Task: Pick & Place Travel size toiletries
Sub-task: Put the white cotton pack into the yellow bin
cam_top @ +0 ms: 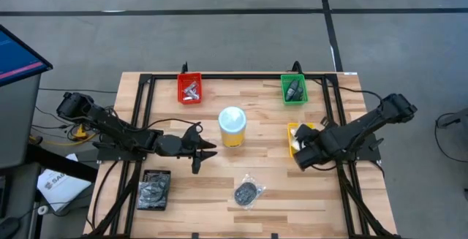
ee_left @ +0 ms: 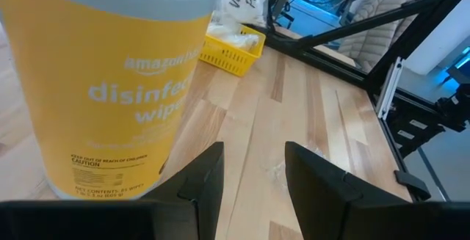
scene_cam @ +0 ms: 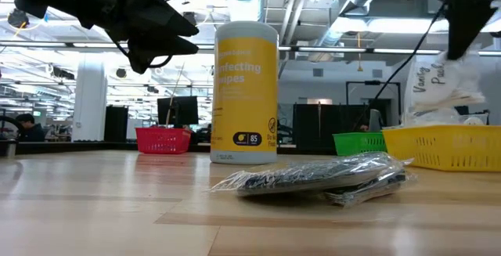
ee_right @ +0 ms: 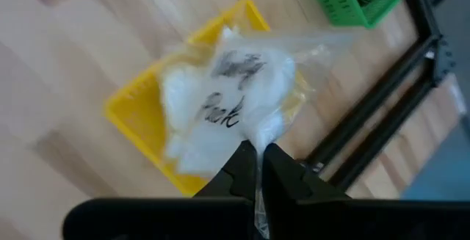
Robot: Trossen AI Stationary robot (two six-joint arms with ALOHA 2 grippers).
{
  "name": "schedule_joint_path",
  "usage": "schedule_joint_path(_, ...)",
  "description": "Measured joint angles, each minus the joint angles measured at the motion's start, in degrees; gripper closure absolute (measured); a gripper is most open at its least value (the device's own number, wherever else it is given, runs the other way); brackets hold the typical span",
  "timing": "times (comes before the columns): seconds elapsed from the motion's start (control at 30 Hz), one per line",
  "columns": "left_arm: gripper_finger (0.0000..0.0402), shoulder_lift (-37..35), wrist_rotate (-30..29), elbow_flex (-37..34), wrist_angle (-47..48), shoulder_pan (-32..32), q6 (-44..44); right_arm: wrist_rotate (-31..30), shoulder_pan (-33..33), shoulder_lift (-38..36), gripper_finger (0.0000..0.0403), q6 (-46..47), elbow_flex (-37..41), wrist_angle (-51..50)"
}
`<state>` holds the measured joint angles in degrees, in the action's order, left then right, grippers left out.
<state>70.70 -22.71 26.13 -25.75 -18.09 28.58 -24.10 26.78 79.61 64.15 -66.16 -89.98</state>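
one sachet (ee_right: 220,108), white with black handwriting, hangs pinched by its edge between the closed fingers of the right gripper (ee_right: 257,168), dangling straight down over the yellow tray (ee_right: 136,115). seen from the wrist the tray lies directly beyond the fingertips, so the drop turns on sideways travel out over the table and a release, not on a short move downward. the sachet's long axis runs away from the fingers toward the tray's middle, and it looks just lifted from inside the walls.

the left gripper (cam_top: 199,150) hovers with fingers apart and empty, just beside the yellow tub (cam_top: 232,126). the bagged dark bundle (cam_top: 248,191) on the bare table lies below and a little ahead of it, nearer to this arm than to the right one, so that pick likely falls to the left.
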Motion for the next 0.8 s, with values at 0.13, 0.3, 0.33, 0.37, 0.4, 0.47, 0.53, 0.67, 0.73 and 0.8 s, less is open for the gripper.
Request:
schedule_joint_path(0.13, 0.0266, -0.02, 0.01, 0.00, -0.23, -0.02, 0.00, 0.26, -0.67, 2.39, 0.0403, -1.99, 1.85, 0.08)
schedule_joint_path(0.3, 0.0266, -0.02, 0.01, 0.00, -0.23, -0.02, 0.00, 0.02, -2.23, 2.45, 0.0403, -3.51, 1.85, -0.05)
schedule_joint_path(0.33, 0.0266, -0.02, 0.01, 0.00, -0.26, -0.02, 0.00, 0.02, -2.63, 2.45, 0.0403, -3.89, 1.85, -0.10)
schedule_joint_path(0.37, 0.0266, -0.02, 0.01, 0.00, -0.30, -0.02, 0.00, 0.02, -3.03, 2.45, 0.0403, -3.95, 1.85, -0.02)
schedule_joint_path(0.4, 0.0266, -0.02, 0.01, 0.00, -0.38, 0.00, 0.00, 0.02, -3.40, 2.45, 0.0403, -4.17, 1.85, -0.02)
schedule_joint_path(0.47, 0.0266, -0.02, 0.01, 0.00, -0.43, -0.02, 0.00, 0.02, -3.93, 2.45, 0.0403, -5.37, 1.85, -0.04)
schedule_joint_path(0.53, 0.0266, -0.02, 0.01, 0.00, -0.45, -0.02, 0.00, 0.01, -4.43, 2.45, 0.0403, -6.35, 1.85, -0.03)
schedule_joint_path(0.67, 0.0266, -0.02, 0.01, 0.00, -0.45, -0.02, 0.00, -0.47, -5.86, 2.45, 0.0403, -6.70, 1.85, -0.04)
schedule_joint_path(0.73, 0.0266, -0.02, 0.01, 0.00, -0.45, -0.02, 0.00, -1.40, -6.41, 2.45, 0.0403, -6.76, 1.85, -0.04)
schedule_joint_path(0.8, 0.0266, -0.02, 0.01, 0.00, -0.45, -0.02, -0.13, -1.81, -6.83, 2.45, 0.0403, -7.24, 1.85, -0.04)
